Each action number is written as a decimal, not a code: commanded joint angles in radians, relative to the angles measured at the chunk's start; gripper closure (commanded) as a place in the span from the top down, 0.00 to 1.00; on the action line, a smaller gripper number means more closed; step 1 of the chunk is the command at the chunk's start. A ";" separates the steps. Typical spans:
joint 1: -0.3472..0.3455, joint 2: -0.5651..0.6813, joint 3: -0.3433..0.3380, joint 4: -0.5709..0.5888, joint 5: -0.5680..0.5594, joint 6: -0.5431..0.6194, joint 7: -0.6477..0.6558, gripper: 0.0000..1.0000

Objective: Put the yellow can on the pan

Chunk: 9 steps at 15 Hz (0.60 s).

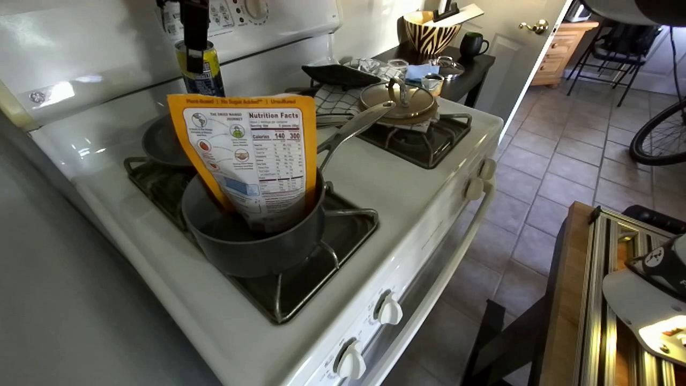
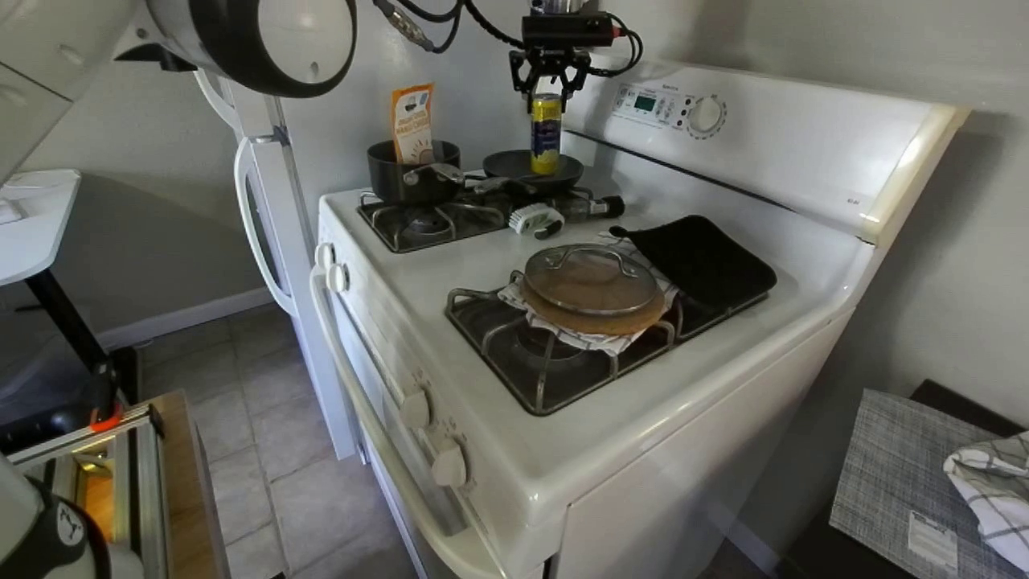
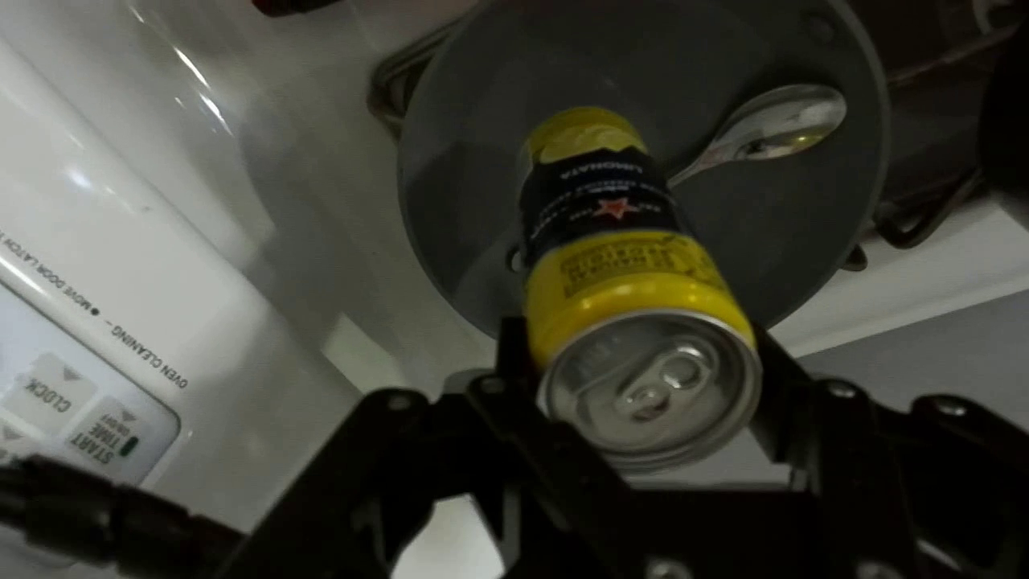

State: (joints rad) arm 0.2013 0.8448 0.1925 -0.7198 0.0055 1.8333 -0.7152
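Note:
The yellow can (image 2: 547,133), yellow with a dark blue band, is upright between the fingers of my gripper (image 2: 548,104). In the wrist view both fingers press the sides of the can (image 3: 611,209) near its silver top. The grey pan (image 3: 772,241) lies below it on the back burner, with a metal spoon (image 3: 792,121) in it. The can is over the pan (image 2: 572,173); I cannot tell whether its base touches. In an exterior view the pouch hides the lower part of the can (image 1: 210,86) and much of the pan (image 1: 161,142).
A deep dark pot (image 1: 257,254) holding an orange pouch (image 1: 273,161) stands beside the pan. A bottle (image 2: 583,207) and a brush (image 2: 532,219) lie near the pan. A lidded pan (image 2: 595,285) and a black pot holder (image 2: 699,261) are on the stove. The control panel (image 2: 667,108) rises behind.

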 commanded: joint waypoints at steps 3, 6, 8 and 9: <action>0.008 0.052 0.000 0.086 -0.004 -0.015 -0.006 0.38; 0.010 0.058 -0.001 0.091 -0.005 -0.019 -0.004 0.38; 0.010 0.062 -0.001 0.093 -0.004 -0.018 -0.002 0.38; 0.011 0.063 -0.001 0.092 -0.004 -0.017 -0.003 0.38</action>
State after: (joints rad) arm 0.2033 0.8835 0.1925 -0.6799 0.0055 1.8333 -0.7152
